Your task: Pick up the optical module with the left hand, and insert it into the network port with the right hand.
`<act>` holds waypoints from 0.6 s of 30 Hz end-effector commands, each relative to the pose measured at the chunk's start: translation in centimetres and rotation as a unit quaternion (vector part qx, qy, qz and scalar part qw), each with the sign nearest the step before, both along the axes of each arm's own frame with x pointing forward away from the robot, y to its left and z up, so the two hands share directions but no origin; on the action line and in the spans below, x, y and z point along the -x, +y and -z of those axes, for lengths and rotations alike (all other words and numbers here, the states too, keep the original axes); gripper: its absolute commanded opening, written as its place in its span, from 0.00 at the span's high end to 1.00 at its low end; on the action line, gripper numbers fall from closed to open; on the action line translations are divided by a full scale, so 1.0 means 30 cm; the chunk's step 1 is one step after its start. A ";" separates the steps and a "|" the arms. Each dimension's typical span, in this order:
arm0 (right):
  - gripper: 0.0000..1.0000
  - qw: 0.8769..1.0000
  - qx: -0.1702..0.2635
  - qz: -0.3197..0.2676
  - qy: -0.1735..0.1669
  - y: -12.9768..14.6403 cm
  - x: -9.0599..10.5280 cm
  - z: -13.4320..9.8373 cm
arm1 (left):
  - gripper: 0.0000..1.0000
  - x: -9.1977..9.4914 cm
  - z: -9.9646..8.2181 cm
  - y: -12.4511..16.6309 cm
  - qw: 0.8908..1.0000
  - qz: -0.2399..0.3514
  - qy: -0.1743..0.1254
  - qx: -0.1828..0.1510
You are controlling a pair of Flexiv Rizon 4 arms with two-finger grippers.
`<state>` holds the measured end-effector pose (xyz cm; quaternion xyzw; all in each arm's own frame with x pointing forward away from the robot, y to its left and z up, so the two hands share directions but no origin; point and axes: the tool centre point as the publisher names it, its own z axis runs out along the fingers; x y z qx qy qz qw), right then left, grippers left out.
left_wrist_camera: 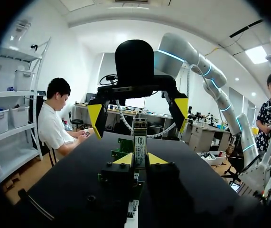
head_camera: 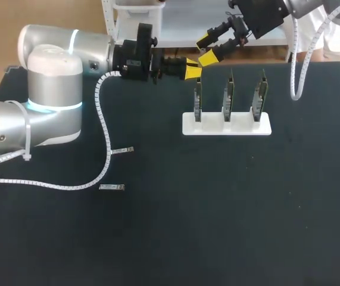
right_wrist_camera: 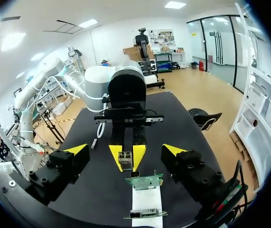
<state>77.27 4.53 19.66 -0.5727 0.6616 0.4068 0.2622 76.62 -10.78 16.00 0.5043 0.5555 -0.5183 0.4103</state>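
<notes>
My left gripper (head_camera: pixel 192 68) is raised behind the white stand (head_camera: pixel 226 126) and is shut on a small silver optical module (left_wrist_camera: pixel 139 142), which stands up between its yellow tips. Facing it from just beyond, my right gripper (head_camera: pixel 206 49) is open, its yellow tips spread wide on either side of the module without touching it. From the right wrist, the left gripper (right_wrist_camera: pixel 127 156) shows straight ahead with the module (right_wrist_camera: pixel 125 158) end-on. Below it are the green port boards (right_wrist_camera: pixel 144 181). Three boards (head_camera: pixel 228 98) stand upright in the stand.
Two spare modules lie flat on the black table, one (head_camera: pixel 122 151) near the left arm's cable and another (head_camera: pixel 112 187) closer to the front. The white cable (head_camera: pixel 104 137) loops across the left side.
</notes>
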 end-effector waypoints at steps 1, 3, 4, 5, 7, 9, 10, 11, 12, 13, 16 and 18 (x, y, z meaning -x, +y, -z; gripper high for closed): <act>1.00 1.000 -0.002 0.006 -0.005 0.003 0.004 0.002 | 1.00 -0.008 0.001 -0.002 1.000 0.002 0.000 -0.001; 1.00 1.000 -0.002 0.010 -0.005 0.003 0.005 0.003 | 1.00 -0.008 0.001 -0.002 1.000 0.002 0.000 -0.001; 1.00 1.000 -0.002 0.010 -0.005 0.003 0.005 0.003 | 1.00 -0.008 0.001 -0.002 1.000 0.002 0.000 -0.001; 1.00 1.000 -0.002 0.009 -0.006 0.003 0.005 0.003 | 1.00 -0.008 0.001 -0.002 1.000 0.002 0.000 -0.001; 1.00 1.000 -0.002 0.010 -0.007 0.003 0.005 0.003 | 1.00 -0.008 0.001 -0.002 1.000 0.002 0.000 -0.001; 1.00 1.000 -0.001 0.011 -0.008 0.002 0.005 0.002 | 1.00 -0.008 0.001 -0.002 1.000 0.002 0.000 -0.001; 1.00 1.000 -0.001 0.012 -0.008 0.002 0.005 0.002 | 1.00 -0.008 0.001 -0.002 1.000 0.002 0.000 -0.001; 1.00 1.000 -0.001 0.012 -0.009 0.001 0.006 0.001 | 1.00 -0.008 0.001 -0.002 1.000 0.002 0.000 -0.001; 1.00 1.000 -0.001 0.012 -0.009 0.000 0.006 0.001 | 1.00 -0.008 0.001 -0.002 1.000 0.002 0.000 -0.001; 1.00 1.000 -0.001 0.012 -0.009 0.000 0.007 0.001 | 1.00 -0.008 0.001 -0.002 1.000 0.002 0.000 -0.001; 1.00 1.000 -0.001 0.012 -0.010 -0.004 0.009 0.001 | 1.00 -0.008 0.001 -0.002 1.000 0.002 0.000 -0.001; 1.00 1.000 0.000 0.013 -0.011 -0.007 0.009 0.000 | 1.00 -0.008 0.001 -0.002 1.000 0.002 0.000 -0.001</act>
